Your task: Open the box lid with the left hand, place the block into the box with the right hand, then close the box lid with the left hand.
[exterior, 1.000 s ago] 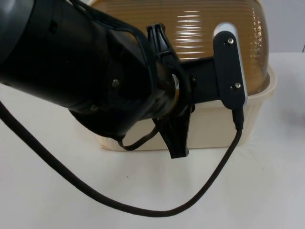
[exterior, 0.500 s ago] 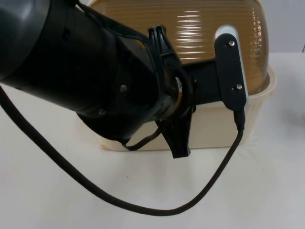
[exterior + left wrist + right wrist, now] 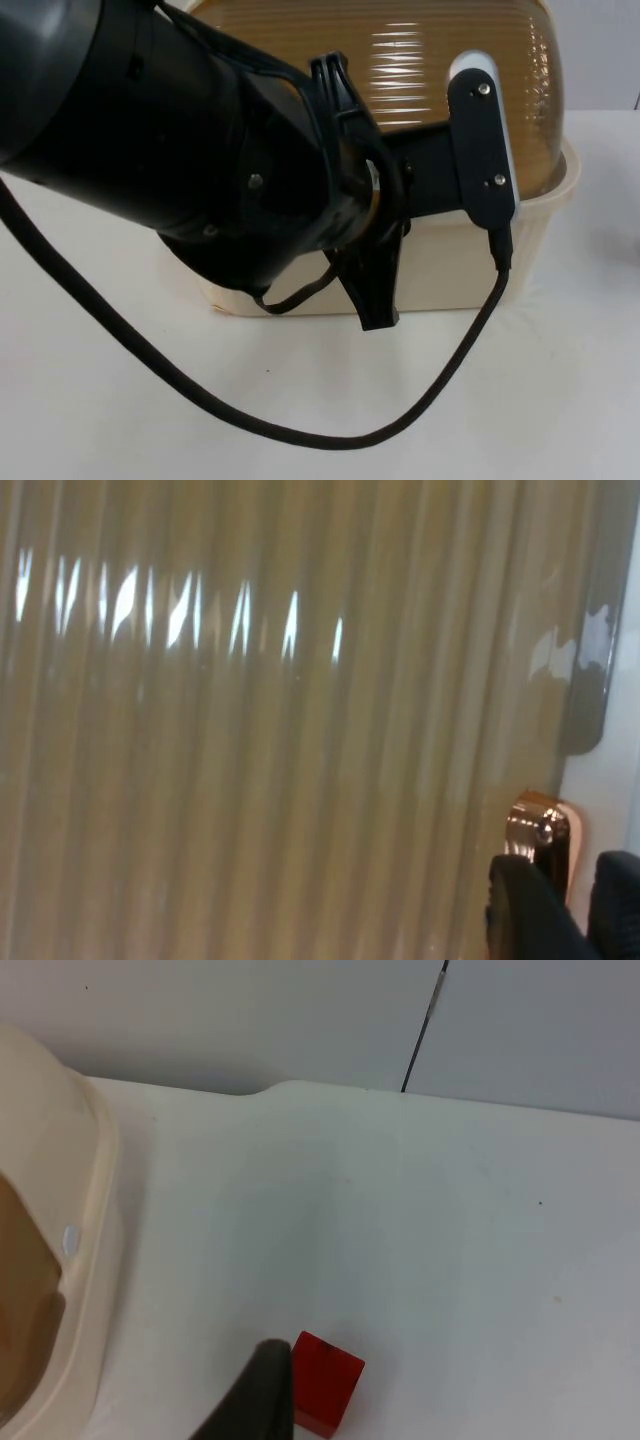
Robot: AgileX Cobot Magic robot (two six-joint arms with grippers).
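The left hand (image 3: 375, 300) hangs against the cream box (image 3: 450, 270), its amber ribbed lid (image 3: 250, 730) not yet raised; whether its fingers are apart cannot be told. The red block (image 3: 325, 1380) sits on the white table (image 3: 450, 1240) beside the right hand's fingertip (image 3: 262, 1395), its grip unclear. All three steps appear to remain.

No lettering, label, brand mark, number or sign is showing legibly on any surface at this moment.
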